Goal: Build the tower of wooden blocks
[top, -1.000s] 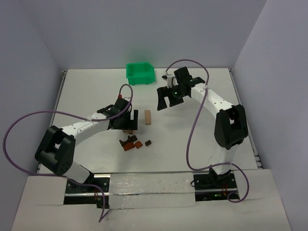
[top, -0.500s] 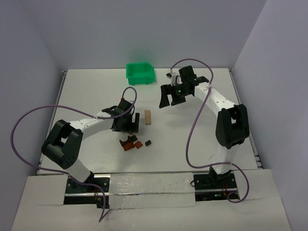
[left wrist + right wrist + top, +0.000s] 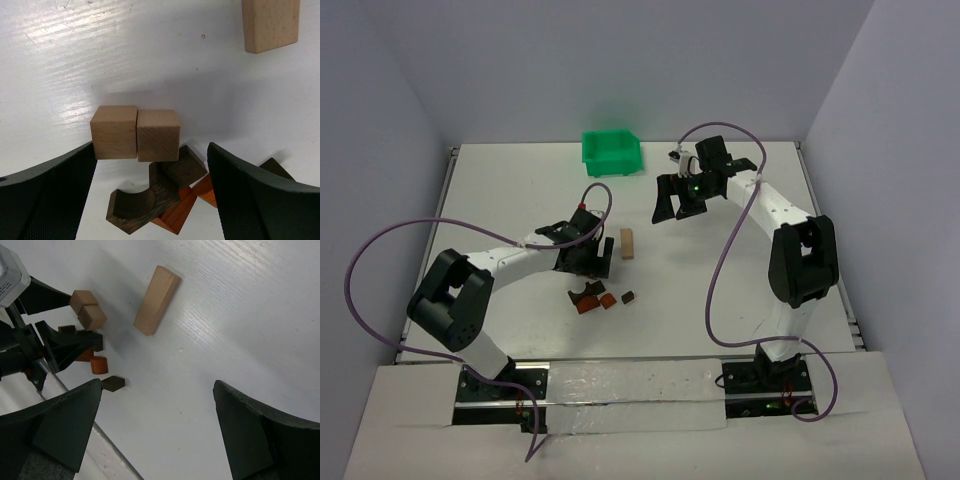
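White table (image 3: 500,200), green bin (image 3: 611,152) at back, tan cubes (image 3: 157,135) near left jaws, both pairs wide, empty.

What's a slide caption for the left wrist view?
Open left gripper above two adjoining light tan wooden cubes, dark brown wooden arch block beside them.

Robotics lab test cell: bare white desk (image 3: 500,190) boxed in by plain grey walls (image 3: 620,60), left arm (image 3: 510,260) and right arm (image 3: 775,210) bolted at its near edge.
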Action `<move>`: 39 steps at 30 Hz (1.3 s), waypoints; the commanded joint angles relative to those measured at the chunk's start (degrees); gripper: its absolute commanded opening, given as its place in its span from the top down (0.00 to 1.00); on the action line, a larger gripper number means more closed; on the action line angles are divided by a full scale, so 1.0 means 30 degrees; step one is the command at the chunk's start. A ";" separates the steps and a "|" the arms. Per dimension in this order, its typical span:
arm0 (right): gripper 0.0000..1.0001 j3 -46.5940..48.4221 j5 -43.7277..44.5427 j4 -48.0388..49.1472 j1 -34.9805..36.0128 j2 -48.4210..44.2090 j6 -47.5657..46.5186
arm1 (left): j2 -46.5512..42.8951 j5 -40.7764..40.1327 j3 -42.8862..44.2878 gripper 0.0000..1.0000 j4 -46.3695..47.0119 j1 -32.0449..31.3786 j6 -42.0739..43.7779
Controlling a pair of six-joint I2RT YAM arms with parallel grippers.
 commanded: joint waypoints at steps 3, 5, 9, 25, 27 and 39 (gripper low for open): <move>0.00 -0.0146 -0.0554 0.0494 -0.0236 0.0142 0.0116 | 0.0159 -0.0723 0.0844 0.06 0.0852 -0.0214 0.0675; 0.00 -0.0145 -0.0571 0.0521 -0.0236 0.0187 0.0133 | 0.0193 -0.0813 0.0844 0.06 0.0948 -0.0242 0.0799; 0.00 -0.0058 -0.0672 0.0463 -0.0266 0.0288 0.0205 | 0.0277 -0.0897 0.0844 0.07 0.1115 -0.0213 0.1054; 0.00 0.0265 -0.1140 0.0318 -0.0471 0.0786 0.0468 | 0.0276 -0.1043 0.0317 0.16 0.2023 -0.0213 0.2285; 0.00 0.0318 -0.1246 0.0287 -0.0495 0.0864 0.0492 | 0.0413 -0.1048 0.0287 0.17 0.2082 -0.0213 0.2440; 0.00 0.0483 -0.1462 0.0156 -0.0689 0.1079 0.0556 | 0.0687 -0.1219 0.0114 0.21 0.2329 -0.0213 0.2943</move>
